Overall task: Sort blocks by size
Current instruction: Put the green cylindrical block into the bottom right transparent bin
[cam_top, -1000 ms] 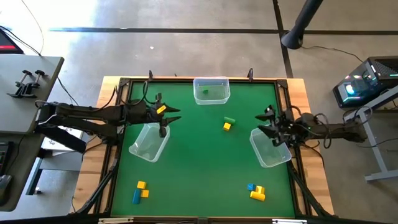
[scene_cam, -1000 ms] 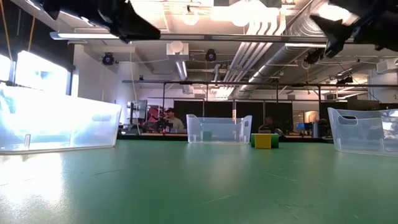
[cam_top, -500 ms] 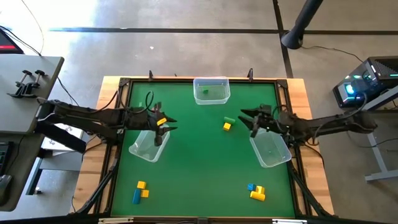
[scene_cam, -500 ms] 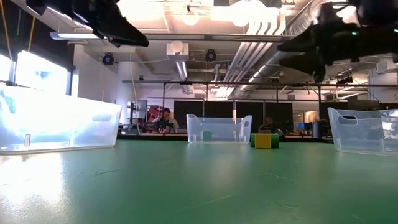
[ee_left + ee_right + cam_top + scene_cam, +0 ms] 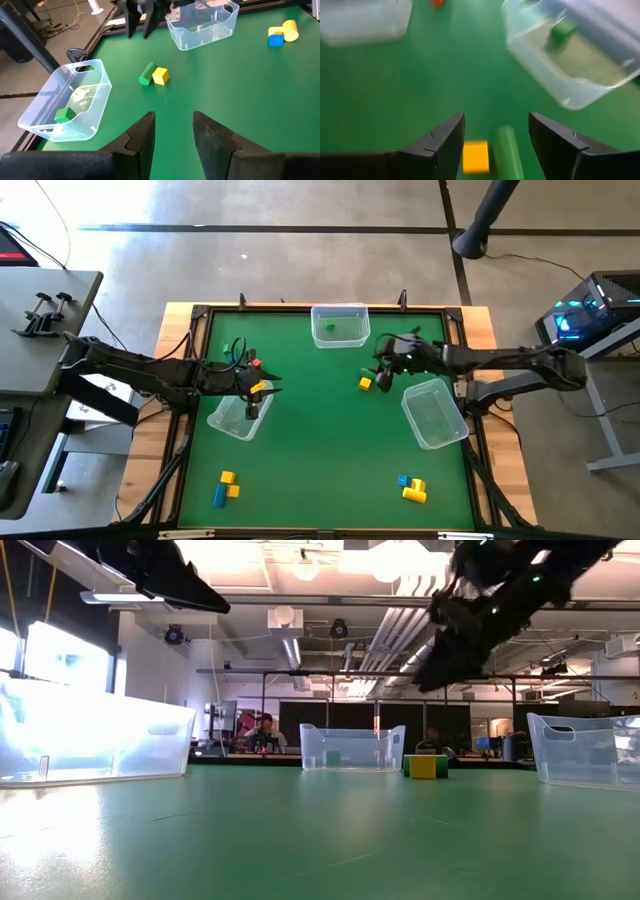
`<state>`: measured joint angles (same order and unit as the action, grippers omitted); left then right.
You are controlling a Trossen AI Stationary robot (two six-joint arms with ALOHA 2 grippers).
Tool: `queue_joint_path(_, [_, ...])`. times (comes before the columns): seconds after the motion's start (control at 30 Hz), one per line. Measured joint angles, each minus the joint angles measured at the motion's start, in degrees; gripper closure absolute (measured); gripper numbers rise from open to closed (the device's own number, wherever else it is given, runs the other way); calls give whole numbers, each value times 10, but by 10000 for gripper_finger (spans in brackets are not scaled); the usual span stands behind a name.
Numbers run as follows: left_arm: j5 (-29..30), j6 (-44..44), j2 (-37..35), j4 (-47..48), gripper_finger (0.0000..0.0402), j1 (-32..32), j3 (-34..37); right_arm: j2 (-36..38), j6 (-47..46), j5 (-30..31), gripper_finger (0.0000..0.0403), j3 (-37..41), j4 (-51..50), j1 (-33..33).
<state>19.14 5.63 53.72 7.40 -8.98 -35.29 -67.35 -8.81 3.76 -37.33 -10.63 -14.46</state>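
Note:
A yellow cube [image 5: 365,383] and a green cylinder [image 5: 369,373] lie side by side on the green mat. My right gripper [image 5: 380,370] is open and hangs well above them; in the right wrist view its gripper [image 5: 496,130] has the cube [image 5: 475,156] and the cylinder [image 5: 509,150] below the gap between its fingers, touching neither. My left gripper [image 5: 266,390] is open and empty over the left clear bin [image 5: 240,408]; the left wrist view [image 5: 173,125] shows nothing between its fingers. A green block [image 5: 330,328] lies in the far bin [image 5: 340,313].
A third clear bin [image 5: 434,413] stands at the right. Yellow and blue blocks [image 5: 226,488] lie near the front left, and more [image 5: 411,488] near the front right. A raised frame [image 5: 190,430] runs round the mat. People sit in the room behind [image 5: 266,730].
My right gripper has gone from over the right bin toward the table's left and far edge, tipped downward, and now hangs over the yellow cube and green cylinder. My left gripper has drifted toward the near edge over the left bin. No block has moved.

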Motion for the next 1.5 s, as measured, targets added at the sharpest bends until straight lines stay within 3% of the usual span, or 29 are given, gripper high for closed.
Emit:
queue_joint_path(0.23, [0,-8,0,5,284,-3,0,-93,124,-39,188,-49,-87,-39])
queue_joint_path(0.53, [0,-16,8,-4,284,-2,0,-170,213,-53,188,-55,-103,-52])
queue_joint_path(1.07, [1,-25,17,-9,284,-2,0,-242,224,-18,190,-54,-78,-51])
queue_joint_path(1.37, [2,-23,17,-8,284,-2,0,-244,214,-23,271,-54,-75,-51])
queue_joint_path(1.5, [2,-24,17,-7,284,-2,0,-238,191,-7,270,-54,-76,-50])
